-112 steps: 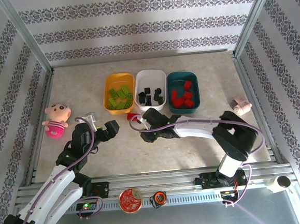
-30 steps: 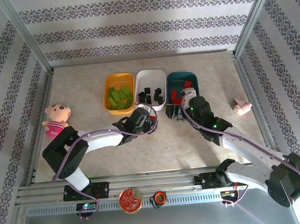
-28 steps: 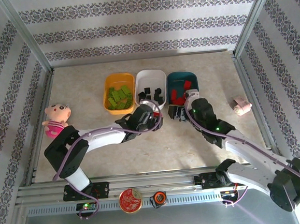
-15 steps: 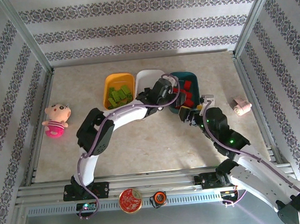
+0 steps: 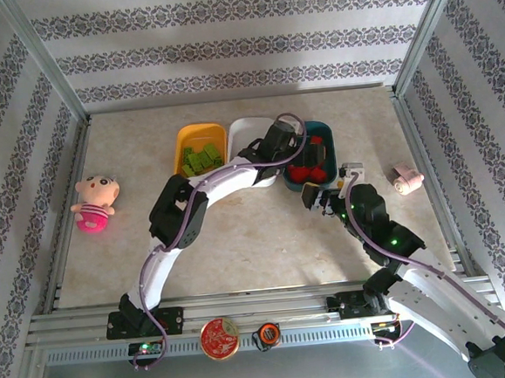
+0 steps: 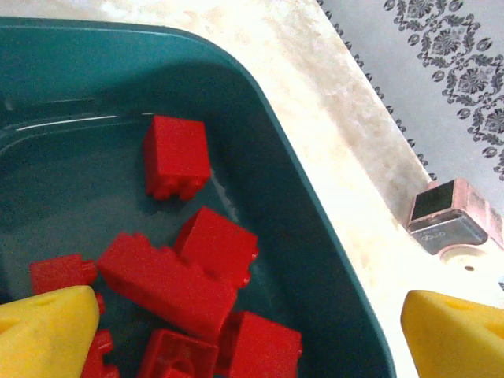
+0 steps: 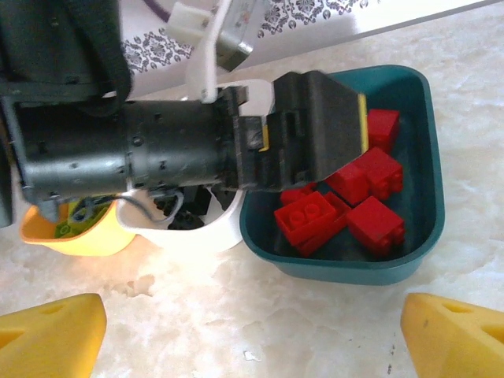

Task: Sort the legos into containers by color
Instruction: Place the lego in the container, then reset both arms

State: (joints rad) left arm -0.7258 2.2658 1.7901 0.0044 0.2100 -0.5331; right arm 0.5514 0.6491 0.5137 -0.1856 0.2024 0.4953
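Note:
My left gripper [image 5: 309, 154] hangs over the dark teal bin [image 5: 326, 134], open, with nothing between its yellow fingertips [image 6: 47, 331]. In the left wrist view, several red bricks [image 6: 165, 283] lie on the floor of the teal bin [image 6: 291, 205]. My right gripper [image 5: 323, 199] is open over bare table just in front of that bin. The right wrist view shows the left gripper's black body [image 7: 315, 130] above the red bricks [image 7: 315, 216]. The white bin [image 7: 197, 236] holds black bricks [image 7: 185, 213]. Green bricks [image 5: 200, 161] fill the orange-yellow bin [image 5: 194, 134].
A pink plush doll [image 5: 93, 201] lies at the table's left side. A small pink object [image 5: 405, 178] sits right of the teal bin. A round red tin [image 5: 220, 338] rests on the front rail. Metal frame posts border the table.
The left gripper swung from the table in front of the white bin back and right to above the teal bin. The right gripper drew back from that bin toward the front right.

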